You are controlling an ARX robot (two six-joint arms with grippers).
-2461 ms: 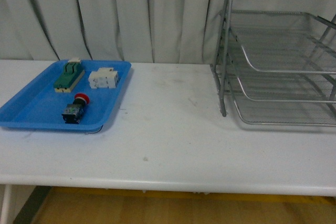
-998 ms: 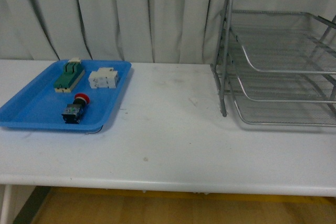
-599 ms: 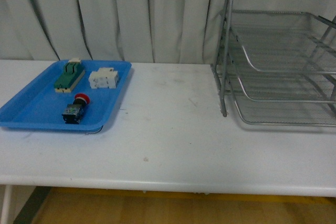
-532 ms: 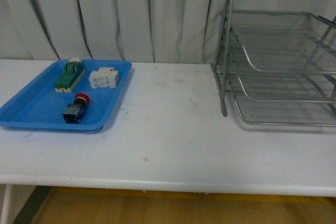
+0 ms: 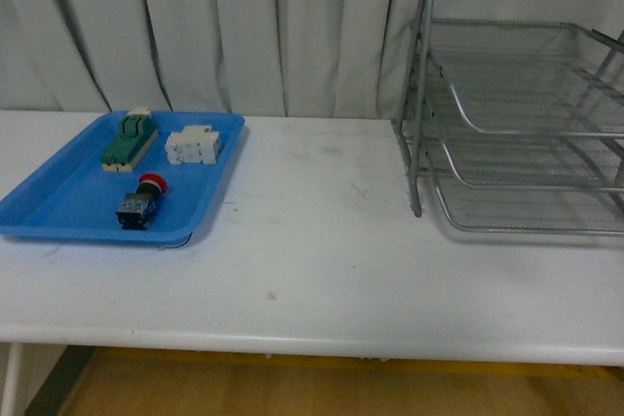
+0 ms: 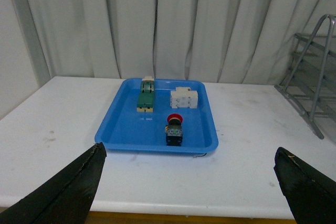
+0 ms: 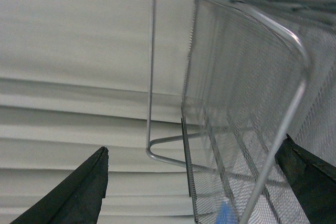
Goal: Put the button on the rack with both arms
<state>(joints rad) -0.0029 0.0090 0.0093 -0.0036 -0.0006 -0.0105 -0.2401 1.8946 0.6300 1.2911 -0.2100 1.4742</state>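
The button (image 5: 139, 203), with a red cap and a dark body, lies in the blue tray (image 5: 58, 229) at the table's left. In the left wrist view the button (image 6: 174, 129) lies ahead of my open left gripper (image 6: 189, 151), well apart from its black fingers (image 6: 68, 195). Nothing is between them. The silver wire rack (image 5: 420, 94) stands at the right with its tiers bare. My right gripper (image 7: 194, 146) is open and empty, close beside the rack's mesh (image 7: 247, 77). Both arms are almost wholly out of the front view.
A green-beige switch block (image 5: 129, 140) and a white terminal block (image 5: 191, 145) share the blue tray behind the button. White curtains hang behind the table. The table's front edge (image 5: 292, 346) runs across the near side.
A dark shape at the right edge behind the rack's top tier looks unchanged. The button and the tray have not moved.
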